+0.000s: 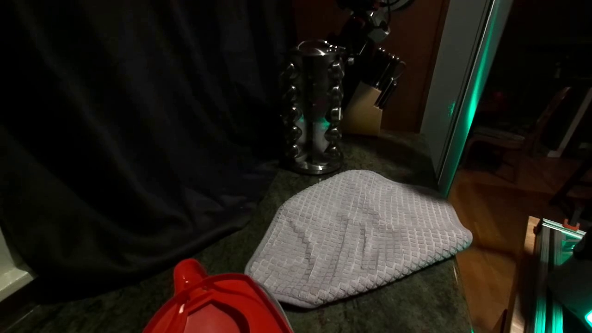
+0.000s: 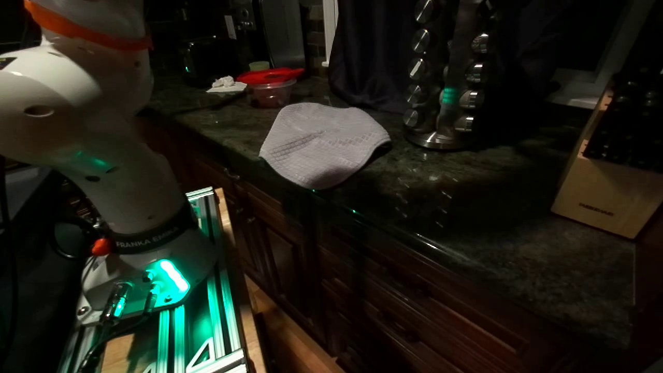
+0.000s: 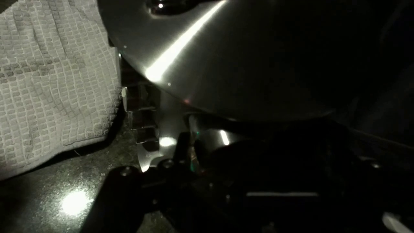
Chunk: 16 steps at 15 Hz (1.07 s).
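Black jaws stand wide beside the rack (image 1: pixel 317 108), seemingly leaving room for its upper jar (image 3: pixel 212 139); shadow hides any contact. The rack holds jars sideways, caps (image 2: pixel 416 68) outward, presumably for reach. Cloth (image 2: pixel 326 145) lies near the rack, block (image 2: pixel 603 194) opposite, tub (image 2: pixel 272 93) farthest away.

it's a kitchen, a home one by the look of it, dimly lit, and there's a dark stone worktop (image 2: pixel 492 207) running along above wooden drawer cabinets (image 2: pixel 440 292)! up top it all says cooking: a tall metal spice rack (image 2: pixel 458 62) lined with shiny-lidded jars (image 2: pixel 420 68), a wooden knife block (image 2: pixel 603 194) packed with black-handled knives (image 1: pixel 386 69), and farther along, a clear food tub (image 2: pixel 270 94) under a red lid (image 2: pixel 269 76). and look, beyond the worktop's edge, out in the gloom, there's a wooden floor (image 1: pixel 481 217) and a chair (image 1: pixel 500 135) standing on it!
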Available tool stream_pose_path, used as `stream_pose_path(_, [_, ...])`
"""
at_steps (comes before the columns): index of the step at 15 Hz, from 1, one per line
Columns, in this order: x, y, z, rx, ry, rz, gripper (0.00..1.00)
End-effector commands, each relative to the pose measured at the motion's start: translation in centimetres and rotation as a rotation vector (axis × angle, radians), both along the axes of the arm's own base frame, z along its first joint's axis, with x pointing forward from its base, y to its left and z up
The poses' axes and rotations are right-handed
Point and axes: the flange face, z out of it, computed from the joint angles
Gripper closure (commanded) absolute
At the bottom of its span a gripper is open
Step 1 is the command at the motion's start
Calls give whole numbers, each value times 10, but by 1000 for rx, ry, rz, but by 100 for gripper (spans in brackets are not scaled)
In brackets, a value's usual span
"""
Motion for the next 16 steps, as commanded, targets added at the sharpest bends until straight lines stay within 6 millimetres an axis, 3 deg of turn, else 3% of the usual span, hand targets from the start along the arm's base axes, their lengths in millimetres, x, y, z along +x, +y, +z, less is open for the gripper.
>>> stream_pose_path(1, [10, 7, -3, -13, -3, 31, 4])
stream_pose_path(2, [11, 9, -3, -16, -4, 37, 7])
stream_pose_path(3, [13, 10, -3, -17, -6, 43, 22])
stream_pose_path(4, [14, 11, -3, -15, -8, 47, 31])
stream_pose_path(7, [14, 6, 0, -22, -18, 51, 57])
stream_pose_path(9, [14, 4, 0, -25, -24, 54, 69])
stream_pose_path(16, [6, 4, 3, -31, -34, 75, 74])
